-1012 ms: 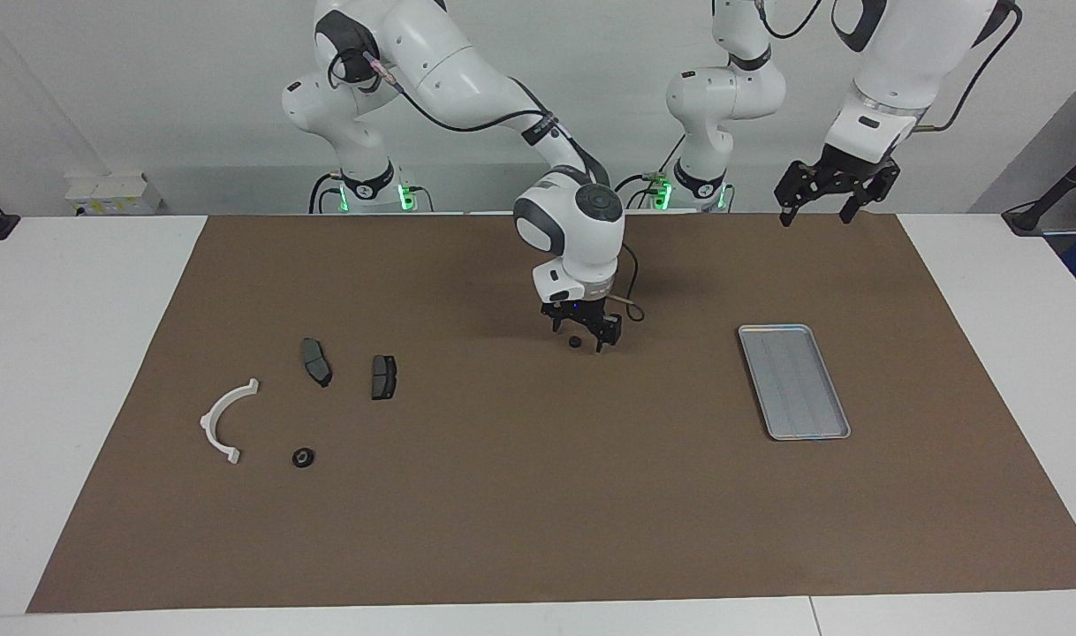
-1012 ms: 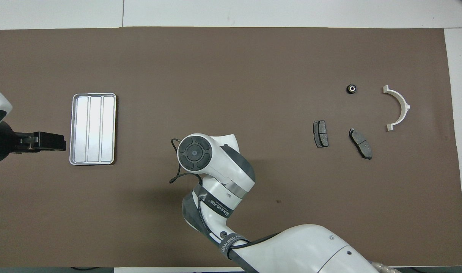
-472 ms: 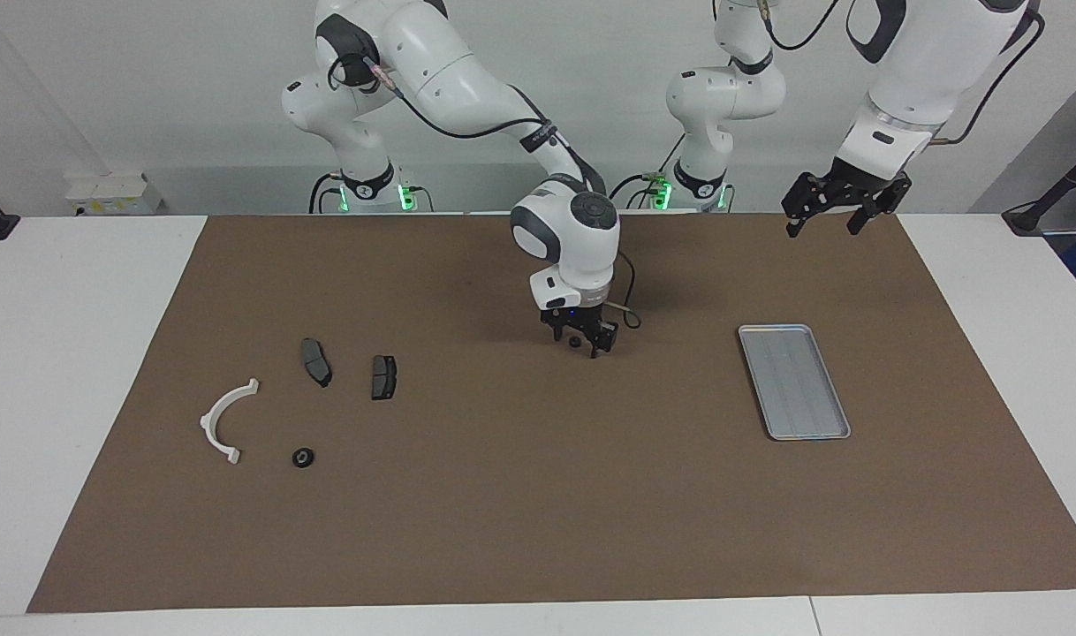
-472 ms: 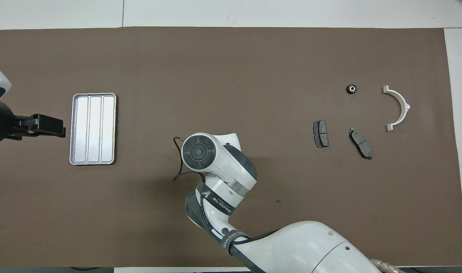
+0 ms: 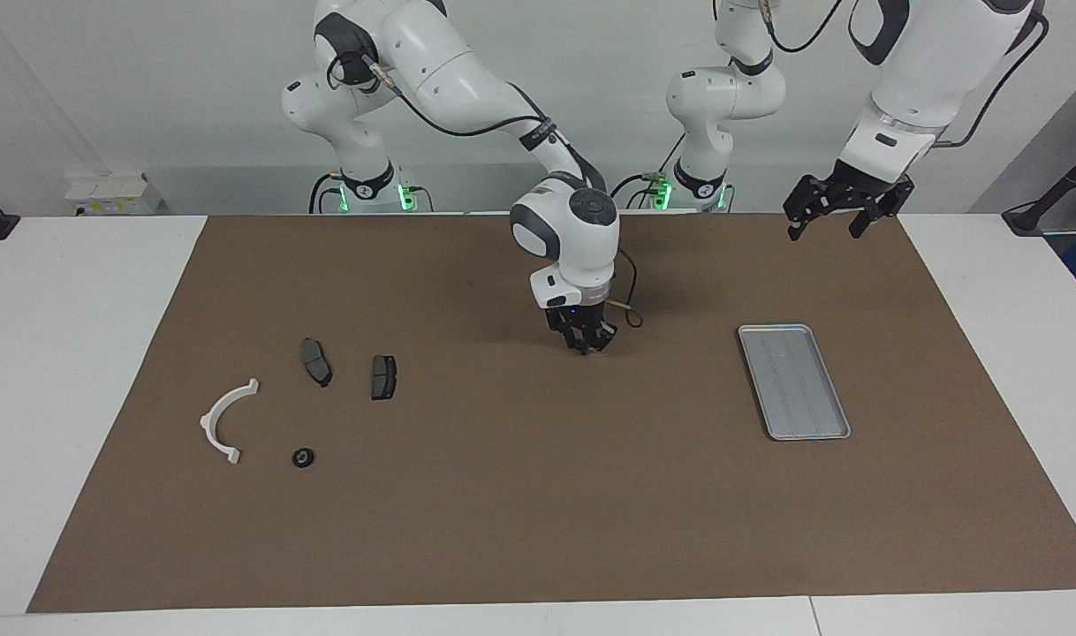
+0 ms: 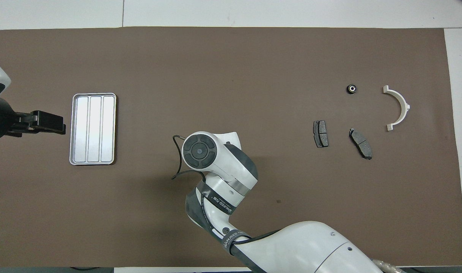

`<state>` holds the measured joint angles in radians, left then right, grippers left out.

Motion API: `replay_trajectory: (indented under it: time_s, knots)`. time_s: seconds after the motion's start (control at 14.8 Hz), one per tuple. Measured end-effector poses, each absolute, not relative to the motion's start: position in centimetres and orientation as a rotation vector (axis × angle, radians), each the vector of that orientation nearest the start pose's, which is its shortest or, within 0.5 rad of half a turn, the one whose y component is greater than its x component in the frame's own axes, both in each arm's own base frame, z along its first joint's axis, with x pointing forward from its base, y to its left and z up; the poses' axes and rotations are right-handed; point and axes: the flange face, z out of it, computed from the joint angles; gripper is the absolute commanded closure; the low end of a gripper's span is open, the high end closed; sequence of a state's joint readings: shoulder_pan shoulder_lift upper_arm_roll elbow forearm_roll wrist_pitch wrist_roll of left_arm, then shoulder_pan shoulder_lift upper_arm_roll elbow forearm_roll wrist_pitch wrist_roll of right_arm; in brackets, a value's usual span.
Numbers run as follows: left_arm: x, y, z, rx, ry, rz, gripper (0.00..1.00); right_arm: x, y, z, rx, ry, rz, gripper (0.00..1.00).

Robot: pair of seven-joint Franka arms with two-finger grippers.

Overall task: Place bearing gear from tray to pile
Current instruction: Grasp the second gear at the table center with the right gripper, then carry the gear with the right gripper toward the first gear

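1. The left gripper [image 5: 840,208], fingers spread and holding nothing, waits in the air over the mat, toward the left arm's end.
2. The right gripper [image 5: 583,340], at the mat's middle, is closed low; whether it pinches the bearing gear cannot be told.
3. The tray [image 5: 794,381] lies empty toward the left arm's end.
4. The pile [image 5: 313,389] lies toward the right arm's end; another small dark gear [image 5: 303,458] is its part farthest from the robots.

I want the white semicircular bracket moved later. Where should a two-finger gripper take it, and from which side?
Probably take the white semicircular bracket at mid-arc, from straight above, with one finger inside the curve and one outside. It lies flat on the brown mat, and its band is narrow there.
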<state>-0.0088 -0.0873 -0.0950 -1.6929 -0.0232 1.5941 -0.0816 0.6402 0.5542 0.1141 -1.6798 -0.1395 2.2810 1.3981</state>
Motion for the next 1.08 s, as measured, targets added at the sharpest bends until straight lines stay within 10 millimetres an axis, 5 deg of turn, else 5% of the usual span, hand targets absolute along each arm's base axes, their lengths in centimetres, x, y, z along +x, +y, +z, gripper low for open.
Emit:
replay_trajectory:
  time_s: [0.27, 0.47, 0.81, 1.08]
  knots:
    - [52.5, -5.9, 61.5, -3.155, 0.044, 0.027, 0.00, 52.4, 44.3, 30.0, -3.032, 0.915, -0.086, 1.00]
    - [52.6, -5.1, 61.5, -3.156, 0.022, 0.028, 0.00, 55.4, 41.0, 33.6, -3.098, 0.838, -0.062, 1.00]
    - [52.7, -3.9, 61.5, -3.156, 0.000, 0.028, 0.00, 62.3, 26.1, 40.8, -3.200, 0.472, -0.037, 1.00]
    - [52.7, -4.0, 61.5, -3.156, 0.004, 0.028, 0.00, 65.8, 14.1, 38.5, -3.215, 0.212, -0.044, 1.00]
